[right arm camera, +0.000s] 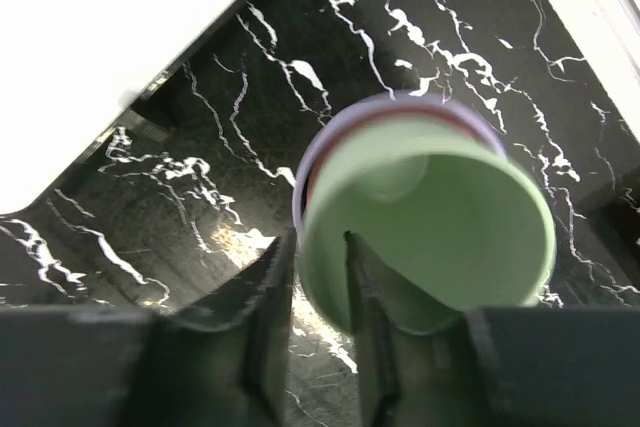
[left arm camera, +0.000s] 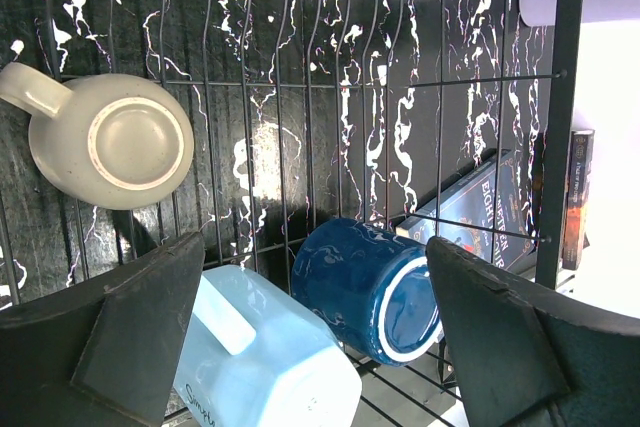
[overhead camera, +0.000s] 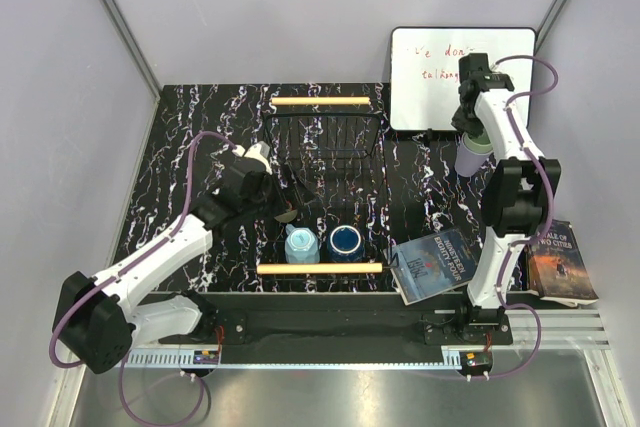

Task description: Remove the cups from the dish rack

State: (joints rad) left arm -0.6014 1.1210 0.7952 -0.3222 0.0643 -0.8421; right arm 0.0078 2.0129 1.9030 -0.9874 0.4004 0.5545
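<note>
- Black marbled table [overhead camera: 190, 137] between grey walls carried the dish rack [overhead camera: 322, 101] at its centre, one wooden bar at 12 o'clock and one at 6 o'clock.
- Outside the rack, at about 2 o'clock from it and just below the whiteboard [overhead camera: 440, 57], the right gripper [right arm camera: 320, 327] was opening around the rim of the pale green tumbler [right arm camera: 440, 237], one finger inside and one outside.
- That tumbler sat mouth-up in the mouth of the lavender tumbler [overhead camera: 467, 162], which stood on the table; how deep it sat could not be told.
- The step in hand looked like stacking the green tumbler; the next move would call for spreading the fingers wider and lifting straight up without tipping the pair.
- The left gripper [left arm camera: 318, 287] hung over the rack with its fingers wide apart, holding nothing.
- Three mugs remained inside: the light blue mug [left arm camera: 265, 367] and dark navy blue mug [left arm camera: 370, 287] side by side at the 6 o'clock end, and the beige handled mug [left arm camera: 115, 142] upside down at 9 o'clock.
</note>
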